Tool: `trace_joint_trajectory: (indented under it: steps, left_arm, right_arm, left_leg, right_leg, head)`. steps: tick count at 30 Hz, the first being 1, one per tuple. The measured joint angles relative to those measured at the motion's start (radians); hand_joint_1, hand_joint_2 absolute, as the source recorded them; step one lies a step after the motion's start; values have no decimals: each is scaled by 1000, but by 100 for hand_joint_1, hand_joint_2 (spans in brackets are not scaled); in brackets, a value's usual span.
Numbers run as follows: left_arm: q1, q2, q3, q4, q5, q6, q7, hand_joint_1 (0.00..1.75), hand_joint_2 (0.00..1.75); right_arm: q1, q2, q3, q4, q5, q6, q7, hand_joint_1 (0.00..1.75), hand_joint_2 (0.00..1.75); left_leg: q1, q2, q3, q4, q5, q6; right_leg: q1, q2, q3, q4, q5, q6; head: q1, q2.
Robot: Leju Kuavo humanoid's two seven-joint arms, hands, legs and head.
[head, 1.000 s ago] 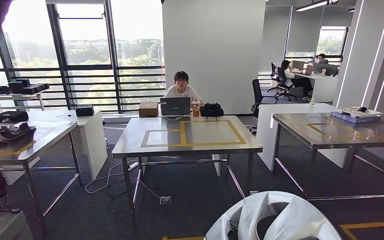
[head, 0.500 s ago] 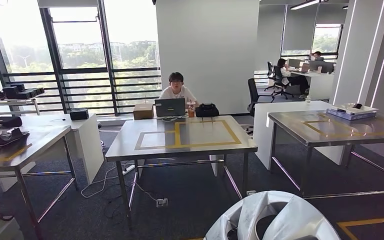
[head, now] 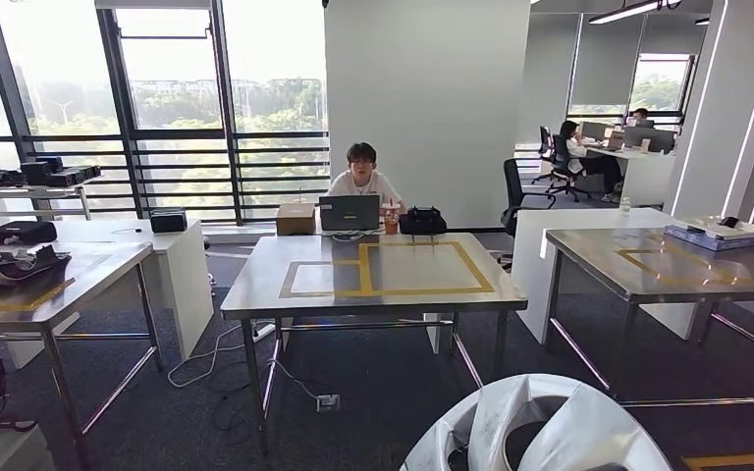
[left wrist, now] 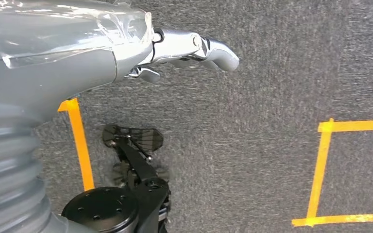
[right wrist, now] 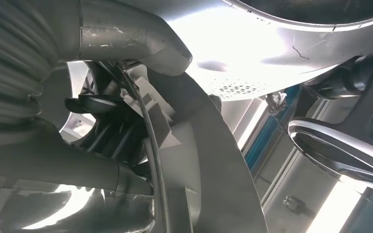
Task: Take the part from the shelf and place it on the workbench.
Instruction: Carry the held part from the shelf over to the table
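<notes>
- The workbench (head: 373, 270), a steel table with a yellow taped rectangle, fills the centre of my head view, straight ahead and well apart from me across the dark carpet (head: 383, 373). A person (head: 361, 177) sits behind a laptop (head: 349, 210) at its far edge.
- The part (head: 535, 427), a large silvery ring-shaped casting, sits at the bottom of the frame, right of centre, low and close to the body. I judge it already off the shelf and being carried, so the bench lies forward and slightly left of it.
- My right hand (right wrist: 102, 160) is pressed tight among the part's metal ribs in the right wrist view. It appears to have hold of the part, though the fingers are too buried for me to see how far they close.
- My left hand (left wrist: 184, 48) hangs over the carpet, fingers loosely extended, holding nothing.
</notes>
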Motion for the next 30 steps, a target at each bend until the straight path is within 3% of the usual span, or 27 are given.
trace_joint_trajectory:
  steps: [2,4,6,8,10,11,12,13,14,16,18,21,22,23,25,27,28,29,30]
  left_arm:
    - [0,0,0,1,0,0,0,0,175]
    - [-1,1,0,1,0,0,0,0,175]
    - [-2,2,0,1,-1,0,-2,0,175]
    - [-3,2,0,1,-4,2,-6,0,175]
    - [-3,2,0,2,-10,2,-9,0,175]
    - [-2,2,0,2,-12,2,-10,0,175]
    - [-2,2,0,2,-13,1,-11,0,175]
    - [-2,2,0,2,-14,0,-12,0,175]
    - [-2,2,0,2,-15,0,-12,0,175]
    - [0,4,1,0,-16,0,-13,0,175]
    - [3,6,1,-3,-15,2,-13,0,175]
    - [5,4,0,-5,-12,6,-13,0,175]
    - [5,2,0,-5,-11,7,-13,0,175]
    - [4,1,0,-5,-10,7,-12,0,175]
    - [4,0,0,-5,-7,7,-10,0,175]
    - [4,0,0,-4,-3,9,-8,0,175]
    - [4,0,0,-3,-2,10,-7,0,175]
    - [5,0,0,-2,-1,10,-7,0,175]
    - [5,0,0,0,0,11,-7,0,175]
  right_arm:
    - [-1,0,0,0,0,0,0,175,175]
    - [-2,-1,1,0,0,-1,0,175,175]
    - [-2,-2,1,0,0,-2,0,175,175]
    - [-4,-1,1,-1,0,-3,0,175,175]
    - [-5,0,2,0,0,-5,0,175,175]
    - [-5,0,3,0,0,-5,0,175,175]
    - [-5,0,3,0,0,-6,0,175,175]
    - [-5,0,3,0,-1,-6,0,175,175]
    - [-5,0,3,-1,-1,-7,0,175,175]
    - [-6,0,4,0,-2,-8,0,175,175]
    - [-10,1,6,0,-4,-9,2,175,175]
    - [-16,2,9,0,-12,-12,6,175,175]
    - [-20,2,10,0,-15,-14,7,175,175]
    - [-25,2,10,1,-18,-14,8,175,175]
    - [-31,1,11,2,-24,-15,9,175,175]
    - [-32,1,11,3,-29,-15,12,175,175]
    - [-32,1,11,3,-30,-15,14,175,175]
    - [-33,0,11,4,-32,-15,16,175,175]
    - [-33,0,11,4,-33,-15,18,175,175]
  left_leg:
    - [-3,0,9,3,-17,-12]
    - [-4,3,9,9,-24,-22]
    - [-2,6,-10,48,-23,-30]
    - [3,8,-76,153,-33,-41]
    - [10,9,-169,280,-78,-52]
    - [12,9,-206,317,-99,-54]
    - [13,10,-228,323,-105,-55]
    - [14,10,-231,295,-89,-52]
    - [13,10,-220,239,-49,-46]
    - [3,9,-186,106,57,-24]
    - [-8,3,-167,34,108,-8]
    - [-10,-1,-125,4,99,3]
    - [-9,-1,-107,-2,95,9]
    - [-8,-2,-90,-5,90,14]
    - [-9,-3,-75,-5,75,19]
    - [-9,-7,-58,-5,56,18]
    - [-8,-10,-45,-5,45,16]
    - [-7,-12,-30,-4,32,12]
    - [-7,-13,-16,-3,19,8]
  right_leg:
    - [4,-2,32,-83,31,-19]
    - [6,0,37,-89,25,-48]
    - [1,2,49,-91,23,-60]
    - [-3,3,65,-93,11,-70]
    - [-2,4,81,-93,-6,-75]
    - [-1,5,91,-93,-14,-75]
    - [0,7,103,-93,-24,-75]
    - [1,7,117,-93,-34,-75]
    - [2,8,131,-94,-44,-74]
    - [5,10,153,-96,-64,-70]
    - [7,14,167,-97,-76,-61]
    - [8,15,178,-72,-70,-41]
    - [7,13,165,-42,-72,-37]
    - [7,11,139,6,-81,-36]
    - [5,10,54,122,-119,-38]
    - [3,10,-18,176,-165,-36]
    - [0,9,-31,157,-168,-30]
    - [-2,9,-28,109,-147,-19]
    - [-4,6,-18,43,-102,-7]
  head:
    - [0,0]
    - [0,0]
    - [-1,0]
    - [-3,0]
    - [-5,0]
    - [-5,0]
    - [-5,0]
    - [-6,0]
    - [-6,0]
    - [-6,0]
    - [-6,-1]
    - [-7,0]
    - [-7,0]
    - [-6,0]
    - [-4,0]
    - [-3,0]
    - [-3,0]
    - [-2,0]
    - [-2,0]
